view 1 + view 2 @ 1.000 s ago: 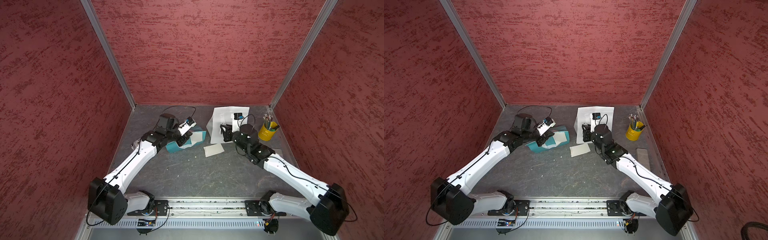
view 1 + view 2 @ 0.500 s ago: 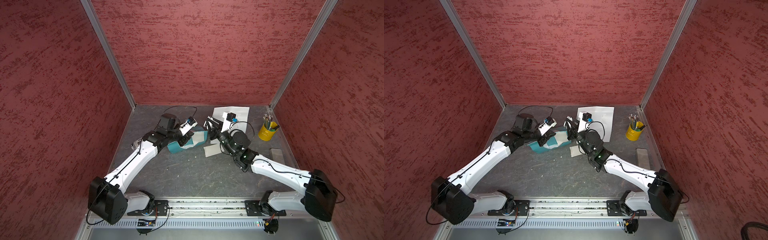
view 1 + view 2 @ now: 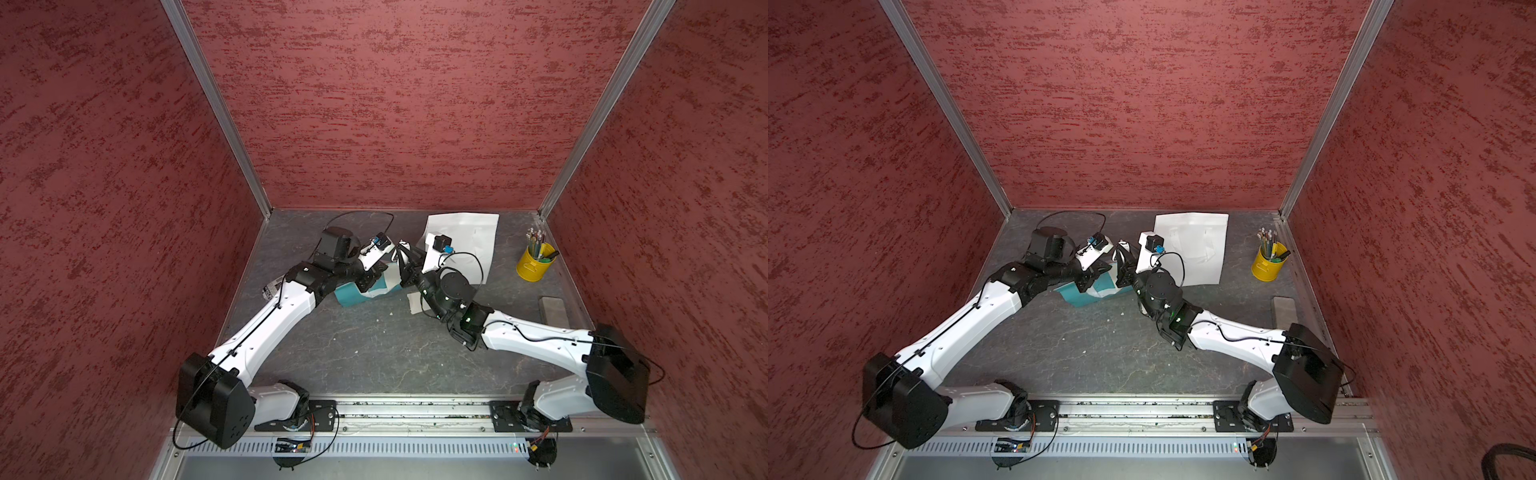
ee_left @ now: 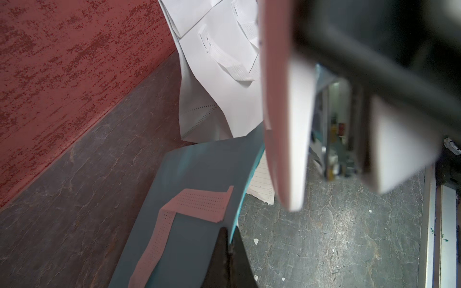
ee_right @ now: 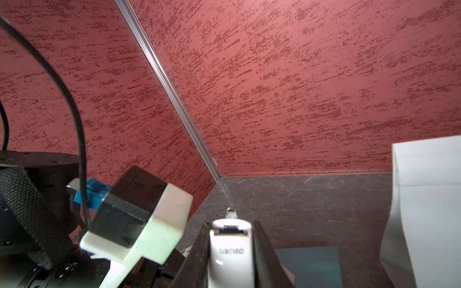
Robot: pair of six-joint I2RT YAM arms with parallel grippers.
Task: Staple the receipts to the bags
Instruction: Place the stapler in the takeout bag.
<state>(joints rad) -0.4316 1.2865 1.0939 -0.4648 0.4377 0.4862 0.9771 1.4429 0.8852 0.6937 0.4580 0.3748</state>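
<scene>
Left wrist view: L gripper [image 4: 229, 246] has its jaws together, clamped on an edge of the teal bag [image 4: 199, 179]. That edge is raised off the table [image 4: 336, 237] & the bag is tilted. One handle [image 4: 199, 202] lies flat on the bag's face. A lined receipt [image 4: 262, 185] pokes out from beneath the bag's edge, resting on the table. A blurred white body fills the frame close to the lens, prob. the stapler, but it's too near to be sure.

Right wrist view: R gripper [image 5: 230, 232] jaws are clamped on the small white stapler [image 5: 230, 254], w/ one black finger [image 5: 198, 251] on each flank. Its nose points toward the back corner of the cell. The teal bag sits just beyond the stapler & the white bag [image 5: 429, 199] is off to one side.

Both top views: the 2 grippers meet over the teal bag [image 3: 351, 294] [image 3: 1077, 294], mid-table toward the back, very close together. The white bag [image 3: 469, 237] [image 3: 1196, 245] stands upright toward the back wall, behind the R wrist. In a top view a 2nd receipt [image 3: 415, 302] shows as a pale slip on the table just beside the teal bag, part-hidden by the R arm. A yellow cup [image 3: 532, 266] [image 3: 1266, 268] of pencils stands near the R-side wall. A grey block [image 3: 552, 311] [image 3: 1283, 309] lies nearer the robot base than the cup. Both are well apart from the bags.
</scene>
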